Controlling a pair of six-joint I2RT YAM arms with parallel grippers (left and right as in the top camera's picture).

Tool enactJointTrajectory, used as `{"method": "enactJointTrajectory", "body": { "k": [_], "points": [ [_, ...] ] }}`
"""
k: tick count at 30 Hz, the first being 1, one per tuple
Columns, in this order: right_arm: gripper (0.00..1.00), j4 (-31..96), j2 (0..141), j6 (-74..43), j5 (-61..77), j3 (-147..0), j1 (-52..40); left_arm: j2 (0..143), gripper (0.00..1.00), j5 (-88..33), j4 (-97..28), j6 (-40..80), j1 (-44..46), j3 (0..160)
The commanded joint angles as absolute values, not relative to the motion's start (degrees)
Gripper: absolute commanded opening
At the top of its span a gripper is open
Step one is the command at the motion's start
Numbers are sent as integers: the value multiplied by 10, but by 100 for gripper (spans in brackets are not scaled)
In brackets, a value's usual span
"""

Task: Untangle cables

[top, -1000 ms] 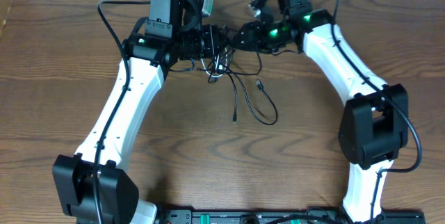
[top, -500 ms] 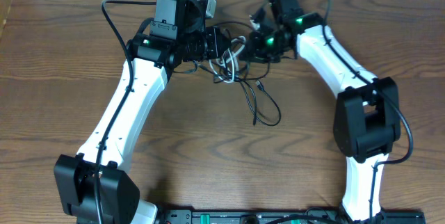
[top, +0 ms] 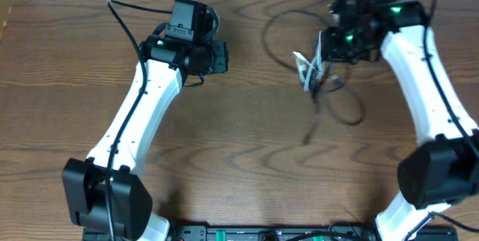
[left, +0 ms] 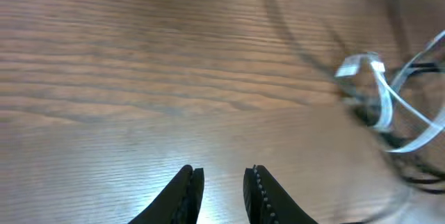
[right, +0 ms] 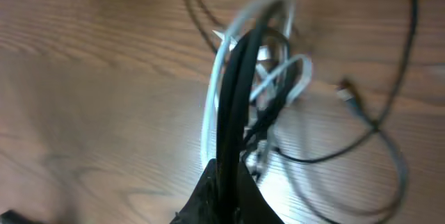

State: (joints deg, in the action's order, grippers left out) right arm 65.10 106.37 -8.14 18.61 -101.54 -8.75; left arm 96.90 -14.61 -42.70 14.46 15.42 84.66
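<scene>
- Right gripper: jaws clamped on the tangle. The black cable and the white cable leave the fingertips together, knotted.
- Beyond the grip, loose black loops trail over the table, blurred.
- Left gripper: fingers narrowly parted, holding nothing, well apart from the tangle.
- Step in hand, as judged: separating the two cables, which are not yet free.
- Next move calls for the left gripper to open wider, reach the white loop and take that strand alone.
- Pose: the left arm reaches to the table's far side, wrist facing the tangle. The right arm stretches up the right edge, wrist turned inward.
</scene>
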Motion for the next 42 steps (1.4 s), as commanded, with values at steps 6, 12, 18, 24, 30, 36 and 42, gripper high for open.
{"method": "enactJointTrajectory", "body": {
  "k": [6, 12, 18, 24, 30, 36, 42],
  "points": [
    [1, 649, 1074, -12, 244, -1020, -101, 980, 39, -301, -385, 101, 176, 846],
    [1, 642, 1074, -5, 302, -1020, -93, 1014, 48, -381, -350, 101, 206, 846],
    [1, 642, 1074, -1, 339, -1020, -67, 1066, 54, -461, -299, 106, 225, 846],
    [1, 648, 1074, 6, 347, -1020, -54, 1104, 59, -475, -201, 183, 229, 846],
    [1, 650, 1074, 10, 347, -1020, -55, 1145, 63, -474, -86, 286, 238, 846],
    [1, 655, 1074, 10, 347, -1020, -55, 1188, 64, -474, -14, 343, 266, 846],
    [1, 656, 1074, 14, 344, -1020, -53, 1199, 64, -461, -4, 346, 290, 846]
  ]
}}
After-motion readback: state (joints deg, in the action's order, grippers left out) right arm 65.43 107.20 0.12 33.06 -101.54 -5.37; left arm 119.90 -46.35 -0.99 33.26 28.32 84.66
